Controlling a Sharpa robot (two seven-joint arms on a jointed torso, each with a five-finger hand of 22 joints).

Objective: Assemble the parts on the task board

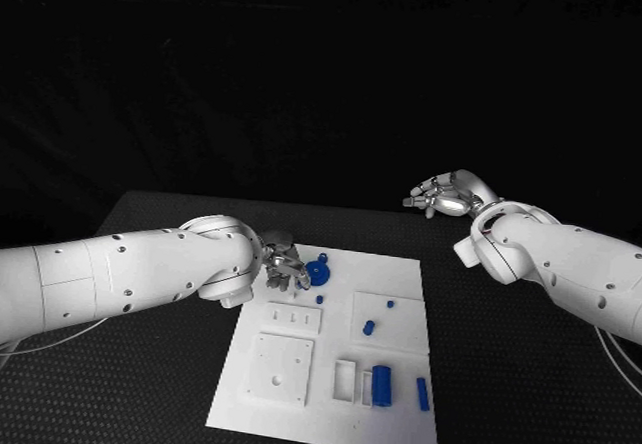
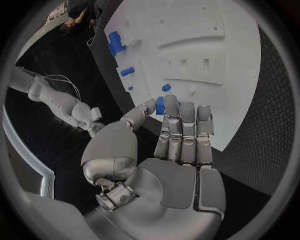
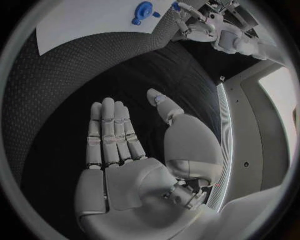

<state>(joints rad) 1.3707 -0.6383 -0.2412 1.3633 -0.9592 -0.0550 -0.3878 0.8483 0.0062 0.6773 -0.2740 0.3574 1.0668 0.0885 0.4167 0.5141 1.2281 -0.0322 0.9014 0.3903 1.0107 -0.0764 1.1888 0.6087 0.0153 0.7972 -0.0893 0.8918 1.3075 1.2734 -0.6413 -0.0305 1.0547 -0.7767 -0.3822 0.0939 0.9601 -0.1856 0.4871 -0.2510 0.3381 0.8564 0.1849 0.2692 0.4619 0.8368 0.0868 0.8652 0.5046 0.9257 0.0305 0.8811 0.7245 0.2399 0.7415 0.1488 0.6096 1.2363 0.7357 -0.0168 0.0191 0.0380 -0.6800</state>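
I am holding my left hand [image 1: 280,263] over the task board [image 1: 397,426], its fingers [image 2: 187,117] gripping a small blue piece beside the blue round part [image 1: 323,275]; the round part looks light, stiff and slippery, best pinched at its rim; my right hand [image 1: 441,195] is hovering open, well clear; other blue parts [image 1: 382,383] are lying nearer me, not obstructing.

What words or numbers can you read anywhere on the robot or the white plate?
None: no words, numbers or signs can be read here.
White plate: plain, only slots and small blue pieces.
Left robot hand and right robot hand: bare silver, no label.
White arms: small dark dots, not letters.
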